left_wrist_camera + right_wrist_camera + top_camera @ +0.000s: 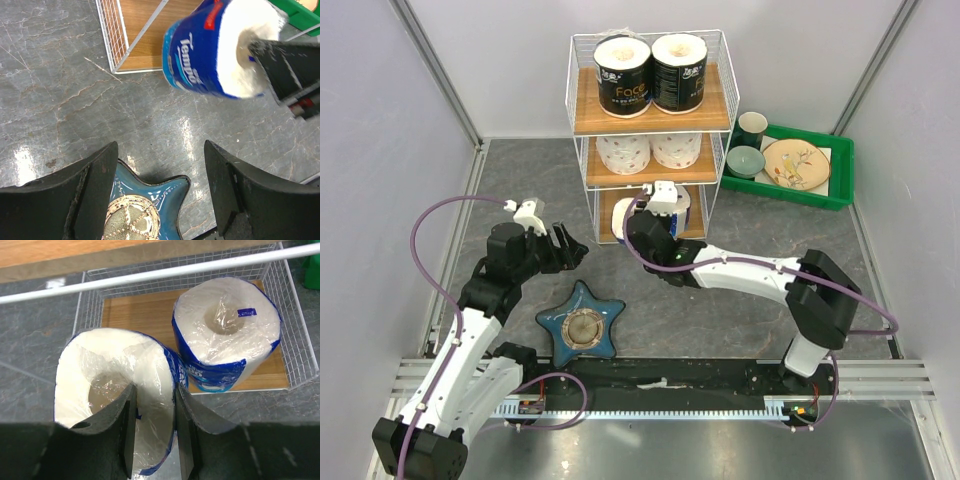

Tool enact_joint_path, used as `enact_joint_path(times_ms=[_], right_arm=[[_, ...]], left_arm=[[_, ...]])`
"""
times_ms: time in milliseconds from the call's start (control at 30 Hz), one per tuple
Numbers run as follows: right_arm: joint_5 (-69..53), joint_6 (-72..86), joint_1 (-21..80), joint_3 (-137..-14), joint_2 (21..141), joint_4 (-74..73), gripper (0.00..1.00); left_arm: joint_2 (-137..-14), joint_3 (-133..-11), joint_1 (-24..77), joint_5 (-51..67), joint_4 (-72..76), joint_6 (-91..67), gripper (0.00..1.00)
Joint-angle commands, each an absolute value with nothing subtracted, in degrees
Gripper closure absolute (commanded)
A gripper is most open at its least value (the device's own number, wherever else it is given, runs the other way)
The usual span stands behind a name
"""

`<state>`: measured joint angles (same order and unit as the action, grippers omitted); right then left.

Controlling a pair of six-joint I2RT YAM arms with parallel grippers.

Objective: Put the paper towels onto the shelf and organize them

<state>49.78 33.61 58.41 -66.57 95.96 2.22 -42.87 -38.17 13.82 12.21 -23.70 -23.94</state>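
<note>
Step in hand: shelving the last roll. My right fingers (153, 390) are clamped on the wall of a blue-wrapped roll (110, 375), one inside its core; the shelf's bottom tier (140, 315) lies just ahead, the twin roll (227, 335) ahead and right; my left fingers (160, 145) stand open, empty. Next: advance into the free left space, set upright, release.

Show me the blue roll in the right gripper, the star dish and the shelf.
blue roll (192, 60): left wrist view, on its blue wrapper.
star dish (584, 329): top view, on its round centre.
shelf (717, 98): top view, on top tier's bare wood.
</note>
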Motion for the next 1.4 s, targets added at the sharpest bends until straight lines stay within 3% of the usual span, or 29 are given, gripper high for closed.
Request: enact_joint_path(times_ms=[0,1133,1367], right_arm=[[50.63,32.08,56.87,-70.66,98.87,9.66,0.64],[53.53,24.35,55.20,-72.77,108.28,21.71,0.65],[53.61,23.64,54.93,-74.09,109.16,21.18,0.45]], left_arm=[[-42.98,-38.85,13.45,12.92,-22.33,-24.96,0.24],[-43.33,-38.76,13.36,13.62,-22.41,-25.05,0.24],[-43.51,-38.76,13.45,13.71,-22.33,-25.05,0.24]])
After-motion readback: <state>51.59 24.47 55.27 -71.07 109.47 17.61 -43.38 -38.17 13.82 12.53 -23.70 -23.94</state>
